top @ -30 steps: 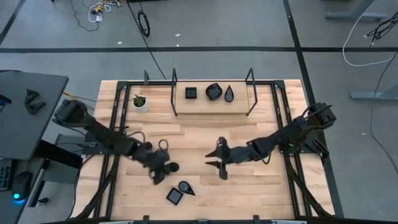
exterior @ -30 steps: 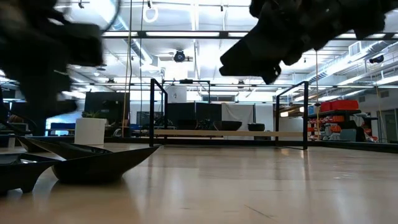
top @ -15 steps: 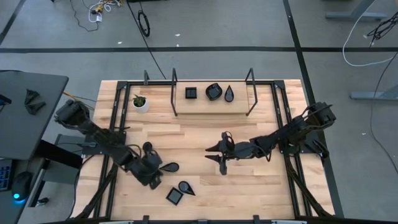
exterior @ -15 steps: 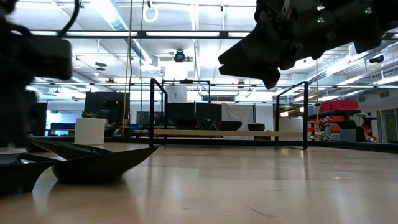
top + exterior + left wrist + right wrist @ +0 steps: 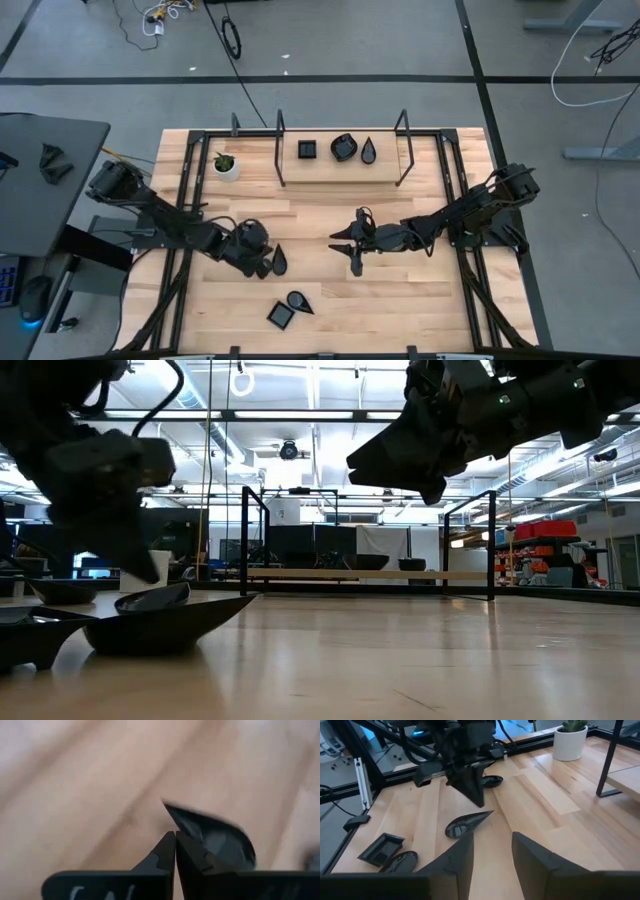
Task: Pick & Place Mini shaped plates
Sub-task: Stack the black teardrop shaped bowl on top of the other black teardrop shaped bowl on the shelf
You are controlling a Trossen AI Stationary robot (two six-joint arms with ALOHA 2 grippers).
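A black teardrop mini plate (image 5: 278, 259) lies flat on the table just beyond my left gripper (image 5: 174, 836), which is shut and slants down at the plate's left side. In the right wrist view a rounded plate (image 5: 487, 781) lies behind that gripper. A square plate (image 5: 281, 316) and another teardrop plate (image 5: 299, 301) lie near the front edge. My right gripper (image 5: 350, 252) hovers open above mid-table, empty, pointing toward the left arm. My left gripper's shut fingertips (image 5: 478, 802) come down slanting from the table's left, right beside the teardrop plate's edge (image 5: 176, 817). Whether they touch it cannot be told. The plate rests flat on the wood.
A low shelf (image 5: 340, 165) in a black frame at the far edge carries a square, a rounded and a teardrop plate. A white pot with a green plant (image 5: 227, 165) stands at the far left. Bare wood lies between the two grippers and to the near right.
My left gripper, still shut, has turned at the wrist and swung from the near side toward the table's far side. The teardrop plate beside it has turned about on the table, from lying crosswise to pointing toward the far edge.
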